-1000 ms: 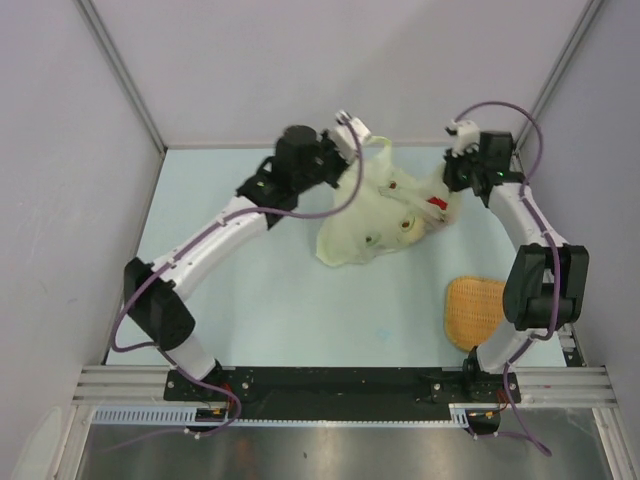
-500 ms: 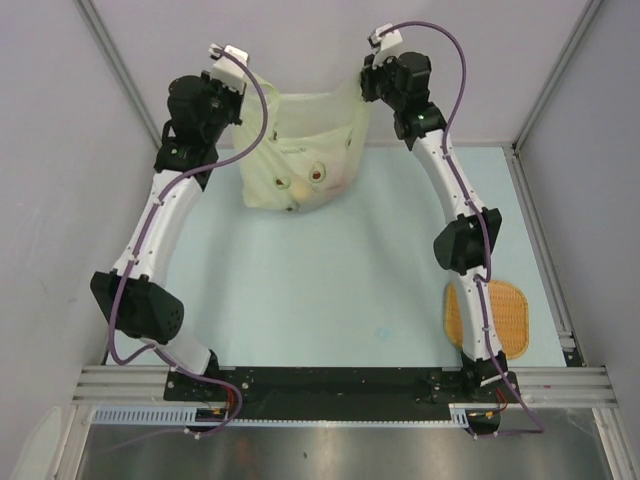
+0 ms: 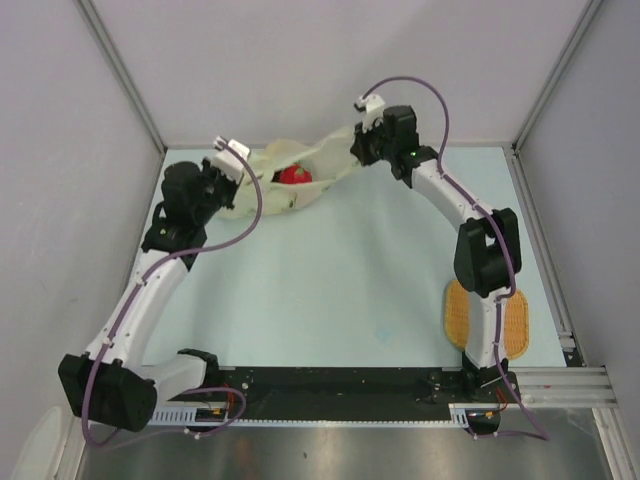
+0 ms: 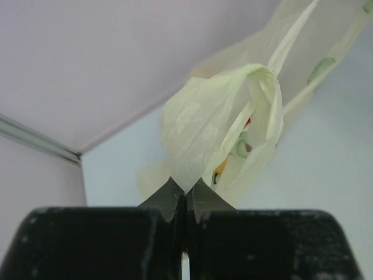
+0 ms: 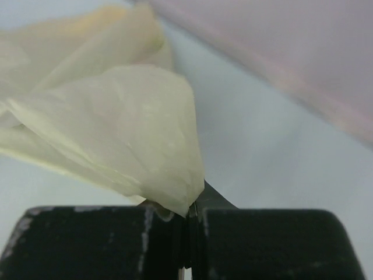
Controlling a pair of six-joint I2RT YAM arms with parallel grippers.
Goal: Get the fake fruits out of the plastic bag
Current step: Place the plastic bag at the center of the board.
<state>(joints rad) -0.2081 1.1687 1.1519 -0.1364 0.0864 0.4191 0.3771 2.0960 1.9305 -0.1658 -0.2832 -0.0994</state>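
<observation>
While both arms pinch only film, most of the load is hidden from us. Jaws on the left arm are closed flat on a gathered corner of the large pale yellowish-cream translucent thin plastic bag. Jaws on the right arm are clamped the same way on the opposite end. Neither wrist view shows a gap, just film coming out of the pinch.

The bag is strung between the two arms over the far-left part of the pale blue desk, close to the back wall. We can't tell whether its belly touches the desk.

- Contents: one round red fake fruit shows in the sagging middle, but we can't say which fruit it is.
- Left wrist view: a yellow-orange speck plus red and green bits sit deep in the folds, too small to identify.
- Right wrist view: blurred film only, no contents visible.

The round orange woven mat lies at the near right, well apart from the bag. The right arm crosses it and hides its middle.

Lilac-grey wall panels enclose three sides. A black base bar and a brushed metal sheet run along the near edge.
</observation>
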